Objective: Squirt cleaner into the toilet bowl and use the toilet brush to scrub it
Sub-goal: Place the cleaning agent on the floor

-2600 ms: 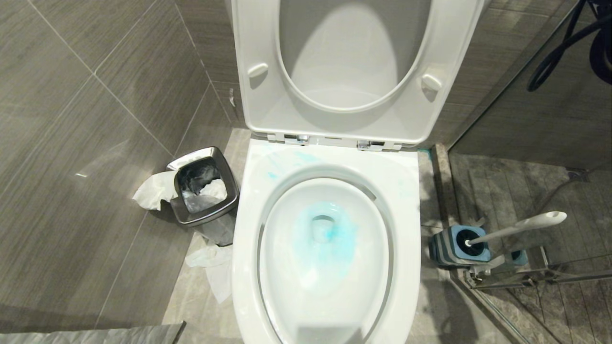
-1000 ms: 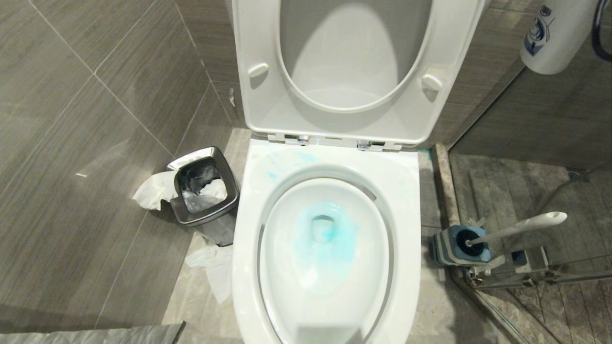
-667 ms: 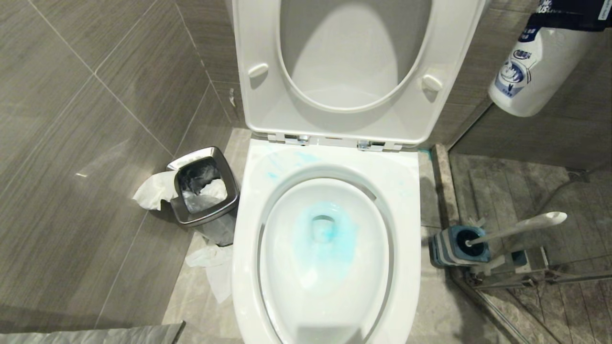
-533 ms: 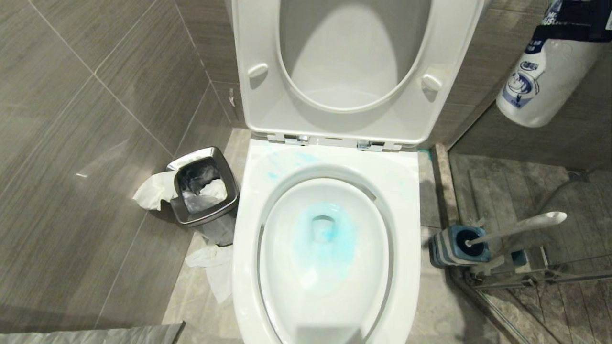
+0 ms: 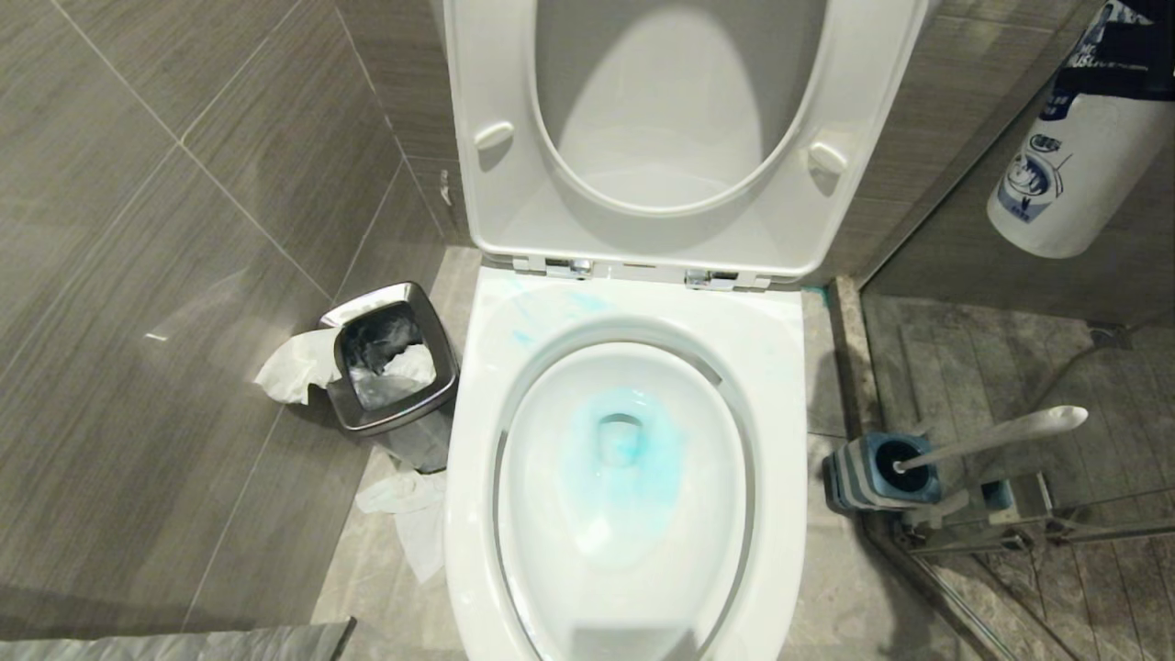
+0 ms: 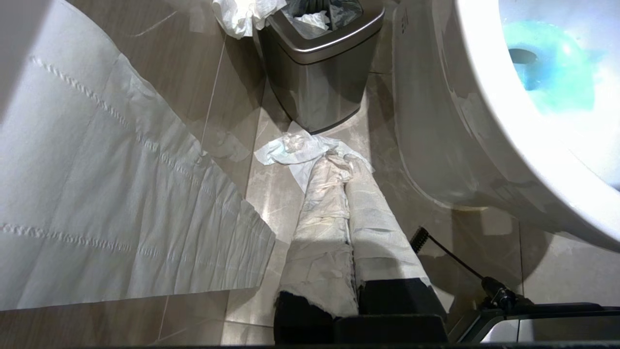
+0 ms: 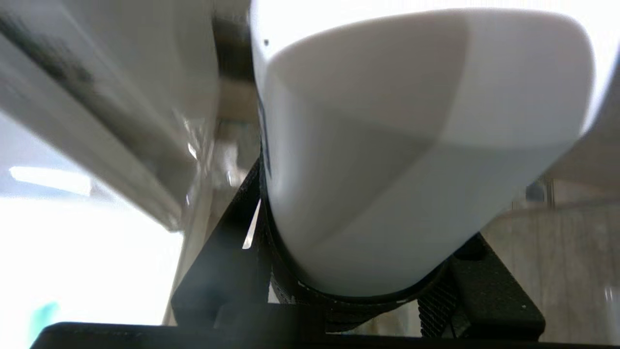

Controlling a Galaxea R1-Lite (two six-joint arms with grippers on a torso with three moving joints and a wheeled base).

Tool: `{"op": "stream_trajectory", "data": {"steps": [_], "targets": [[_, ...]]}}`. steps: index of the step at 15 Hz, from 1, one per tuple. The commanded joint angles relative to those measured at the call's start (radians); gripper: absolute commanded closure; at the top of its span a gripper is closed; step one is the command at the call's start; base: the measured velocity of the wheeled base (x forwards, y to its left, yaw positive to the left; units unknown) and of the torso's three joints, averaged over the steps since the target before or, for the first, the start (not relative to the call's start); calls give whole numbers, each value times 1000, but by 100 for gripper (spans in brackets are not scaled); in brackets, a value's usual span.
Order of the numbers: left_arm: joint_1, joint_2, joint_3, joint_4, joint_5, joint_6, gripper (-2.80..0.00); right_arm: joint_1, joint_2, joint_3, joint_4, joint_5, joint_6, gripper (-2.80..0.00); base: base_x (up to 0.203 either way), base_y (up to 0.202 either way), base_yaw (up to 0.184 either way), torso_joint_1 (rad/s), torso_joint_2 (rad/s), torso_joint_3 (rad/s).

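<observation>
Beside the white ceramic toilet bowl (image 5: 776, 367) stands a square steel bin (image 5: 390, 372); right gripper (image 7: 358, 291) clamps a white bottle (image 5: 1065, 174); left gripper (image 6: 351, 194), paper-wrapped, pressed together.

White bottle (image 5: 1065, 174), upper right of head view: blue-and-white label graphic seen on side; dark band with pale lettering near top, letters too small and cut off to be read. No other text, brand, number or sign legible in any view.
</observation>
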Motion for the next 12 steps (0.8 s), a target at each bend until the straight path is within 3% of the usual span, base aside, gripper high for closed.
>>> {"op": "stream_trajectory", "data": {"steps": [1,4,7,12], "targets": [[0,1,2,0,1,0,0,-34,1,23,-38,-1,-3,0,0,0,0,0,0,0],[0,1,2,0,0,0,0,-104,1,78,-87,12,-21,0,0,0,0,0,0,0],[0,1,2,0,0,0,0,-117,-4,209,-217,43,-47,0,0,0,0,0,0,0],[0,1,2,0,0,0,0,-202,-15,389,-412,148,-119,0,0,0,0,0,0,0]]}}
